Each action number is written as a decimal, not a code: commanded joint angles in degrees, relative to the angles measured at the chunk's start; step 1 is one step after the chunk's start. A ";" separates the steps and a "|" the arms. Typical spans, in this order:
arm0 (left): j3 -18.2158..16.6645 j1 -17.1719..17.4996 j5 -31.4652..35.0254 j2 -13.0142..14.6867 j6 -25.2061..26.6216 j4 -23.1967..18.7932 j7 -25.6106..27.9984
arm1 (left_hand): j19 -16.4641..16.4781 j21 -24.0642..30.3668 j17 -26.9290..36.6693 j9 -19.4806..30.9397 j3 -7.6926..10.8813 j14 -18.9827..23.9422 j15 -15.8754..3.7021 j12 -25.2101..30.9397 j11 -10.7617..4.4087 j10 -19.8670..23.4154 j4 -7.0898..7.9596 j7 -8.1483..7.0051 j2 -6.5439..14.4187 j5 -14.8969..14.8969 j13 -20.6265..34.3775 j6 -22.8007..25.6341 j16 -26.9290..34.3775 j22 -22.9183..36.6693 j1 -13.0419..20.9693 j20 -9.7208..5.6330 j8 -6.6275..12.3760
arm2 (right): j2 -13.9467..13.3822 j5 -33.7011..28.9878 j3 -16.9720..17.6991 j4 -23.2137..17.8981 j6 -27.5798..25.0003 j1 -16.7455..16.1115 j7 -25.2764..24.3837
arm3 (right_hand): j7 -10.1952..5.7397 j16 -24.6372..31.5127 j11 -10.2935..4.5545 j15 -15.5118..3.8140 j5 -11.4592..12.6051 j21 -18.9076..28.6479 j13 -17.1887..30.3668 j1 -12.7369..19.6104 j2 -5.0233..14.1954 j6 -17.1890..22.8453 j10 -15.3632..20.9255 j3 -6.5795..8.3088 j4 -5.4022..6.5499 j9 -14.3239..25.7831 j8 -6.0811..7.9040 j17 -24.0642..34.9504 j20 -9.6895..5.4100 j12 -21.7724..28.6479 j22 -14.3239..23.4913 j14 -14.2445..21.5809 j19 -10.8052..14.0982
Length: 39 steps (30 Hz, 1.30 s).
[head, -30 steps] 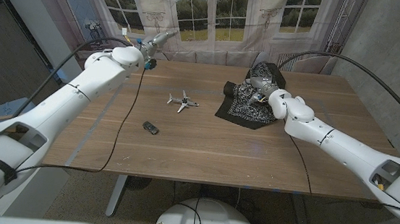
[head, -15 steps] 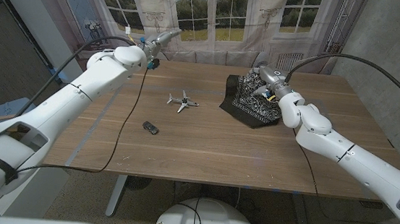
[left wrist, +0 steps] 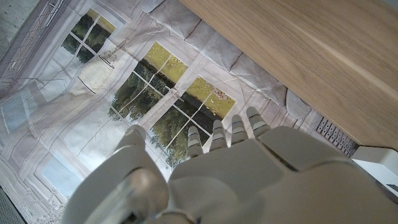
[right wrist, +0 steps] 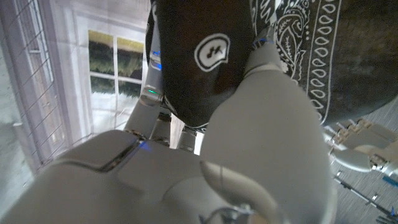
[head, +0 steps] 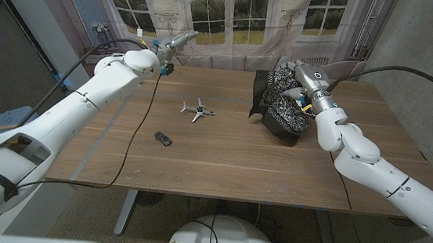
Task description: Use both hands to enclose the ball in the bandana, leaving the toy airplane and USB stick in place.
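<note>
My right hand [head: 304, 78] grips the black-and-white paisley bandana [head: 284, 110] and holds it raised over the table's far right, the cloth hanging in a bunch with its lower end near the wood. In the right wrist view the bandana [right wrist: 298, 37] is held between my right thumb and fingers. The ball is hidden; the small yellow spot near the cloth is on my right wrist. The toy airplane [head: 198, 110] lies mid-table and the dark USB stick [head: 163, 138] nearer the front left. My left hand [head: 176, 41] hangs raised past the far left edge, fingers straight, holding nothing; the left wrist view shows it [left wrist: 211, 168] pointing at the backdrop.
The wooden table [head: 220, 165] is bare across its front half. A printed window backdrop [head: 234, 13] hangs behind the far edge. Black cables trail from both arms over the table's left and right sides.
My right hand has lifted the bandana off the table and carried it up and to the right; the cloth went from spread flat to hanging bunched. Left arm, airplane and USB stick unmoved.
</note>
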 commanded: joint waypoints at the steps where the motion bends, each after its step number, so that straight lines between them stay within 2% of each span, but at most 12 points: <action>1: 0.29 -0.06 0.40 0.08 -0.98 -0.45 -0.74 | -0.27 -0.04 0.09 -0.01 0.11 -0.40 0.08 0.48 0.24 -0.37 0.34 -0.18 -0.23 0.10 0.21 -0.04 0.48 0.09 -0.42 0.13 0.21 | -1.79 -3.91 9.05 -7.84 0.33 -12.47 -18.02 | 11.66 -0.25 1.64 -26.24 0.28 0.57 6.02 14.73 16.05 12.77 16.92 7.16 -3.97 0.45 0.69 2.09 -6.95 3.64 -0.06 31.71 -1.50; 7: 0.14 0.35 0.37 0.12 -1.06 -1.07 -0.67 | -0.31 -0.07 0.08 -0.01 0.09 -0.37 0.10 0.51 0.23 -0.36 0.33 -0.18 -0.25 0.11 0.21 -0.01 0.51 0.09 -0.51 0.13 0.22 | -1.64 -5.23 12.08 -9.48 2.50 -16.22 -22.00 | 11.42 -0.57 1.43 -26.33 0.36 0.97 6.19 14.96 15.90 12.71 16.78 7.38 -4.25 0.75 0.90 2.50 -7.33 3.80 -0.19 31.60 -2.00; 9: 0.09 0.57 0.42 0.18 -1.03 -1.43 -0.51 | -0.31 -0.07 0.08 -0.01 0.08 -0.35 0.09 0.50 0.25 -0.39 0.33 -0.18 -0.25 0.11 0.21 0.04 0.51 0.09 -0.53 0.13 0.24 | -2.12 -3.86 13.58 -9.57 5.31 -17.28 -22.69 | 11.33 -0.64 1.38 -26.36 0.38 1.07 6.24 15.01 15.86 12.71 16.74 7.43 -4.31 0.83 0.97 2.63 -7.40 3.84 -0.23 31.63 -2.19; 17: -0.47 1.75 0.17 0.42 -0.86 -2.74 0.26 | -0.35 -0.09 0.07 -0.01 0.06 -0.36 0.14 0.56 0.20 -0.34 0.32 -0.26 -0.27 0.13 0.21 0.02 0.53 0.10 -0.67 0.13 0.24 | -2.06 -4.48 16.70 -10.26 10.73 -19.99 -24.86 | 11.36 -1.04 1.25 -26.35 0.39 1.66 6.29 14.93 15.66 13.30 16.62 7.56 -4.40 1.21 1.52 3.15 -7.46 3.97 -0.43 31.65 -2.77; 25: -0.41 1.88 0.10 0.04 -1.56 -2.38 0.27 | -0.36 -0.11 0.05 -0.01 0.04 -0.35 0.09 0.59 0.16 -0.33 0.29 -0.24 -0.29 0.14 0.21 -0.01 0.55 0.11 -0.78 0.12 0.23 | -1.87 -2.84 22.53 -11.31 19.93 -24.35 -28.43 | 11.37 -1.40 1.27 -26.45 0.38 2.26 6.33 15.06 15.38 13.51 16.62 7.70 -4.66 1.58 1.91 3.68 -7.59 4.12 -0.65 31.80 -3.23; 29: -0.27 1.74 0.17 -0.15 -1.74 -2.11 0.20 | -0.38 -0.12 0.04 -0.01 0.03 -0.37 0.08 0.61 0.13 -0.34 0.27 -0.25 -0.30 0.15 0.21 -0.01 0.54 0.11 -0.83 0.13 0.24 | -1.42 1.23 24.38 -9.44 27.39 -23.78 -27.52 | 11.33 -1.68 1.08 -26.45 0.37 2.48 6.39 15.09 15.27 13.56 16.55 7.77 -4.75 1.74 2.05 3.83 -7.63 4.19 -0.75 31.68 -3.53; 34: -0.29 1.77 0.28 -0.23 -1.87 -2.06 0.36 | -0.39 -0.13 0.03 -0.02 0.02 -0.33 0.07 0.62 0.18 -0.35 0.25 -0.29 -0.31 0.16 0.20 -0.01 0.56 0.12 -0.87 0.12 0.24 | -0.54 6.21 24.61 -5.96 35.58 -20.53 -23.88 | 11.26 -2.23 1.14 -26.44 0.38 2.92 6.42 15.15 15.09 13.41 16.45 7.90 -4.89 2.01 2.20 4.09 -7.62 4.26 -0.93 31.41 -3.96; 39: -0.60 2.04 0.42 -0.20 -1.82 -2.42 1.03 | -0.40 -0.14 0.02 -0.02 0.02 -0.33 0.11 0.62 0.23 -0.38 0.22 -0.35 -0.33 0.16 0.20 -0.05 0.57 0.12 -0.91 0.12 0.23 | 0.61 6.84 24.80 -4.20 41.12 -18.23 -21.89 | 11.24 -2.56 1.19 -26.49 0.43 3.30 6.37 15.25 15.07 13.41 16.28 8.06 -4.98 2.22 2.36 4.32 -7.64 4.23 -1.10 31.41 -4.19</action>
